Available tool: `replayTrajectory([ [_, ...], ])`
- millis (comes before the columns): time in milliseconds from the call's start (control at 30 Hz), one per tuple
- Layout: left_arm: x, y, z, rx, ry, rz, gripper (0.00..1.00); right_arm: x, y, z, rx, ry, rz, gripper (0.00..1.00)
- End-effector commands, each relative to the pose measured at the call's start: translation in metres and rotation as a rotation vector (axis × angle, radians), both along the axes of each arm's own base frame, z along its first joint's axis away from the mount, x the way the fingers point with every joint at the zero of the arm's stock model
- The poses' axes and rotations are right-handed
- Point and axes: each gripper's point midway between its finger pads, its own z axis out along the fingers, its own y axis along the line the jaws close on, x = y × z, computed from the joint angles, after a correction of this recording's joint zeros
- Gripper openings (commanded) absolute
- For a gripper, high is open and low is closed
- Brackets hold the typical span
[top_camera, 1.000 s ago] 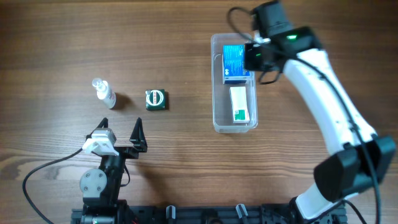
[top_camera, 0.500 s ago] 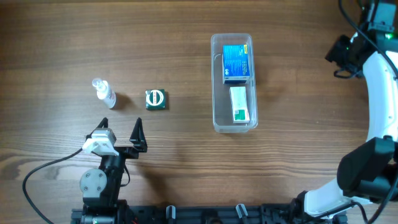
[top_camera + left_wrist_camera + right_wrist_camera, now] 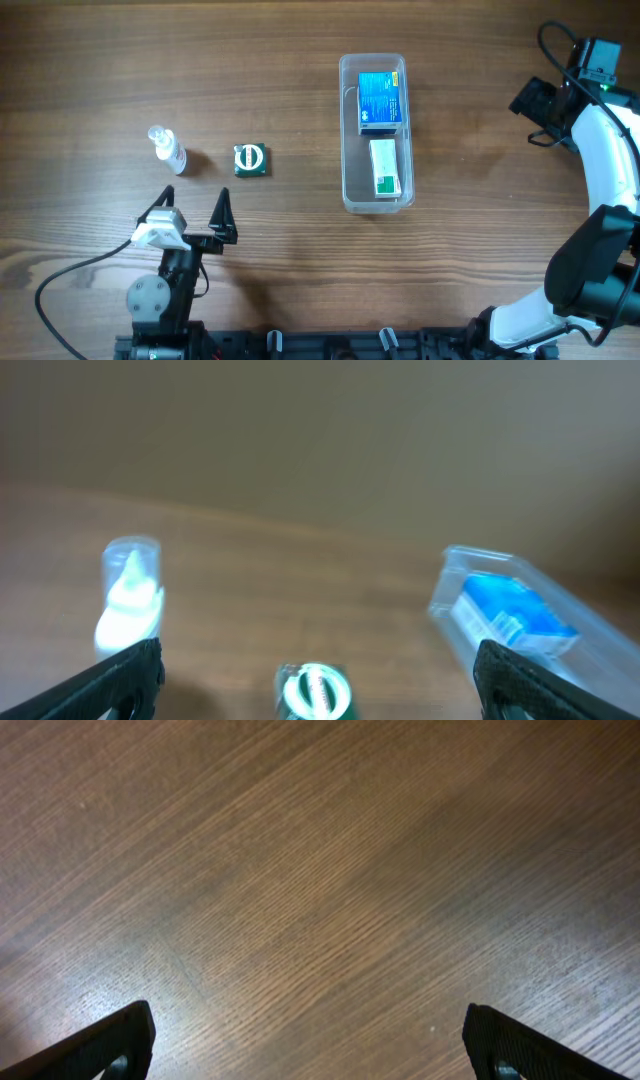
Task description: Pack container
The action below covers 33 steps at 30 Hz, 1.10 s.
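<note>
Both grippers stood open and empty, with the container resting apart from them on the table.

The left gripper had its fingers spread wide and pinching nothing. Ahead of them, a small green box sat between the two tips, and a spray bottle stood ahead of the left finger. The container lay ahead and beyond the right finger, holding a blue box and a white-and-green box. The right gripper also had its fingers spread over bare wooden table, well apart from the container.
</note>
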Motion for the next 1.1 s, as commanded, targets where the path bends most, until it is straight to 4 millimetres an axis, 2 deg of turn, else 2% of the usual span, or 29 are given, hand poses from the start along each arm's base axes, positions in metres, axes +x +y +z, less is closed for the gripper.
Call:
replayTrajectory([
  [0,-0.011,-0.030,0.039,0.022,-0.167,-0.185,1.00,0.007,-0.004,0.003,-0.022,-0.031,0.001,0.99],
  [167,-0.020,-0.040,0.070,0.007,-0.211,-0.245,1.00,0.007,-0.004,0.003,-0.022,-0.030,0.002,1.00],
  [267,-0.020,-0.042,0.108,0.038,-0.182,-0.256,1.00,0.007,-0.004,0.003,-0.022,-0.030,0.002,0.99],
  [300,-0.016,-0.044,0.119,0.058,-0.140,-0.266,1.00,0.007,-0.004,0.003,-0.022,-0.030,0.002,1.00],
  [333,-0.004,-0.048,0.130,0.076,-0.016,-0.295,1.00,0.007,-0.004,0.003,-0.022,-0.030,0.002,0.99],
  [433,0.013,-0.069,0.144,0.113,0.212,-0.454,1.00,0.007,-0.004,0.003,-0.022,-0.030,0.002,1.00],
  [533,0.034,-0.089,0.162,0.028,0.316,-0.594,1.00,0.007,-0.004,0.003,-0.022,-0.030,0.002,1.00],
  [600,0.051,-0.095,0.168,0.013,0.336,-0.626,1.00,0.007,-0.004,0.003,-0.021,-0.031,0.001,1.00],
  [633,0.067,-0.091,0.163,0.018,0.390,-0.571,0.99,0.007,-0.004,0.003,-0.022,-0.030,0.002,1.00],
  [733,0.101,-0.078,0.139,0.010,0.578,-0.347,1.00,0.007,-0.004,0.003,-0.022,-0.030,0.002,1.00],
  [867,0.128,-0.067,0.096,0.092,0.857,-0.083,1.00,0.007,-0.004,0.003,-0.021,-0.031,0.001,1.00],
  [900,0.131,-0.065,0.088,0.097,0.888,-0.062,1.00,0.007,-0.004,0.003,-0.022,-0.030,0.002,1.00],
  [967,0.145,-0.067,0.058,0.113,0.969,-0.051,1.00,0.007,-0.004,0.003,-0.022,-0.030,0.002,1.00],
  [1067,0.155,-0.071,0.020,0.129,1.066,-0.054,1.00,0.007,-0.004,0.003,-0.022,-0.030,0.002,1.00],
])
